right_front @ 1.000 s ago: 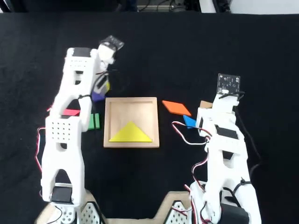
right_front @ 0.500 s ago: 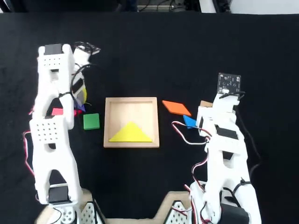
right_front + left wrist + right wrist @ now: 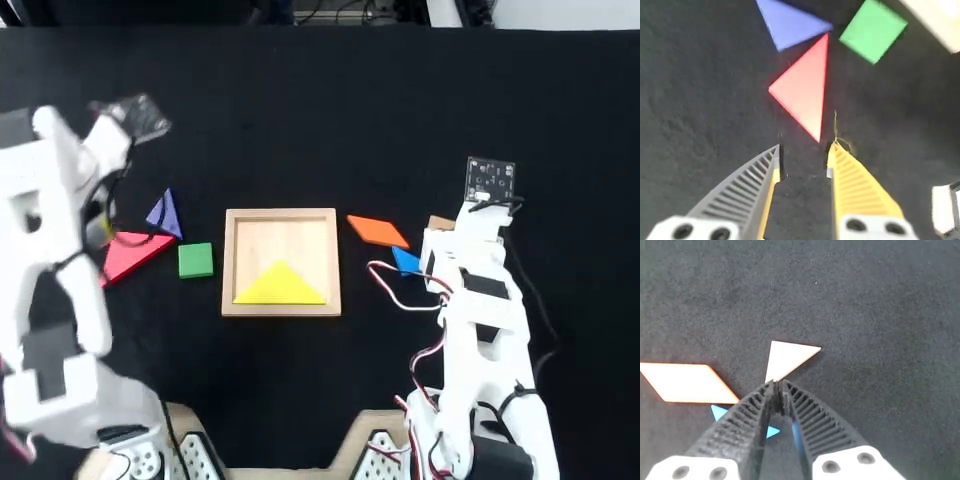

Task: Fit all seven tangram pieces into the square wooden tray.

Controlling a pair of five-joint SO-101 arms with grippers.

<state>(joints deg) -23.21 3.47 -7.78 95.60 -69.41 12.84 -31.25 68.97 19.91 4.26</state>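
Note:
The square wooden tray (image 3: pixel 281 225) holds a yellow triangle (image 3: pixel 279 285) against its near edge. Left of the tray lie a green square (image 3: pixel 195 260), a red triangle (image 3: pixel 130 255) and a purple-blue triangle (image 3: pixel 165 213). My left gripper (image 3: pixel 805 150) hangs open just short of the red triangle's (image 3: pixel 802 95) tip, with nothing between its fingers. Right of the tray lie an orange parallelogram (image 3: pixel 378 230), a blue piece (image 3: pixel 405 260) and a pale triangle (image 3: pixel 787 357). My right gripper (image 3: pixel 775 387) is shut and empty, above the pale triangle's corner.
The left arm (image 3: pixel 50 200) stands tall at the table's far left. The right arm (image 3: pixel 480 300) stands right of the tray and covers part of the blue piece. Black cloth covers the table, with open room behind the tray.
The left arm has swung left, away from the tray's left edge, uncovering the red and purple-blue triangles. The right arm has kept still.

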